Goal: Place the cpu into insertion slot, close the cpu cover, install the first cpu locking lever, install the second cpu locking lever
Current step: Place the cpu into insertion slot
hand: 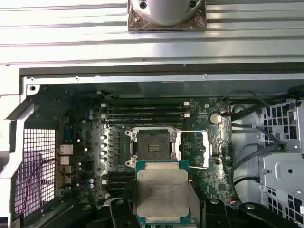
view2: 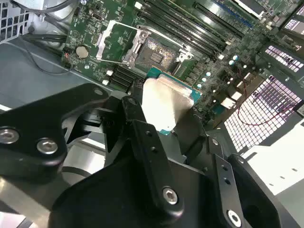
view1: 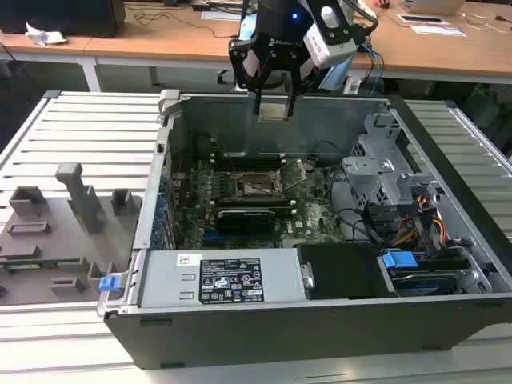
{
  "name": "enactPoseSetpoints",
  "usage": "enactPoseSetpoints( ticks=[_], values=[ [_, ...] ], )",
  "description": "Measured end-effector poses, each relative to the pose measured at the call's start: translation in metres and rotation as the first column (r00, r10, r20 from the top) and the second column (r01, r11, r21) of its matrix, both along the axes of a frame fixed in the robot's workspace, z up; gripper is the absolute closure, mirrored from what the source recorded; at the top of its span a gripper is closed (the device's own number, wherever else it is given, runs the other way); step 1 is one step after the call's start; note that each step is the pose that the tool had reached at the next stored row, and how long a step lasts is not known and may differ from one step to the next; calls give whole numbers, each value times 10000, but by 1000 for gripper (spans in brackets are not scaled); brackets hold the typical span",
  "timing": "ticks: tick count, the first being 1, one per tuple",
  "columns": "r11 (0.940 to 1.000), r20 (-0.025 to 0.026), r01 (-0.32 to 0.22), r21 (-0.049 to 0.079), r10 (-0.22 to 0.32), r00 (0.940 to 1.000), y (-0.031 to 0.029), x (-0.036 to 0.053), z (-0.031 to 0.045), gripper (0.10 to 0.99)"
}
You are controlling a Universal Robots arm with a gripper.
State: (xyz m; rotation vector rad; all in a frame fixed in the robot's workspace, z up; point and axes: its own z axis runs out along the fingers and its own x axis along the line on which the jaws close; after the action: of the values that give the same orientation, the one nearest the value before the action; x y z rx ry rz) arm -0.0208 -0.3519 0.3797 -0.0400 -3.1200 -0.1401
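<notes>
While arm [view1: 276, 20] hangs over open case [view1: 280, 340], jaws clamped on cpu [hand: 161, 192], held flat between them; insertion slot [hand: 153, 147] uncovered below.

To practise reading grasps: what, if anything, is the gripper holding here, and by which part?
The gripper holds the cpu. Its fingers pinch two opposite edges, leaving the silvery metal face uncovered.

The cpu [hand: 161, 192] in the tool [view1: 274, 106] above the case [view1: 240, 336], insertion slot [hand: 153, 146] on the board [hand: 211, 178] below.
</notes>
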Motion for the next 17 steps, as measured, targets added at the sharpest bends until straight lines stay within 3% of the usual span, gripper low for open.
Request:
enactPoseSetpoints(
  ticks=[17],
  values=[
    [9999, 0, 167, -6, -167, 9999, 0, 0, 0, 561]
  ],
)
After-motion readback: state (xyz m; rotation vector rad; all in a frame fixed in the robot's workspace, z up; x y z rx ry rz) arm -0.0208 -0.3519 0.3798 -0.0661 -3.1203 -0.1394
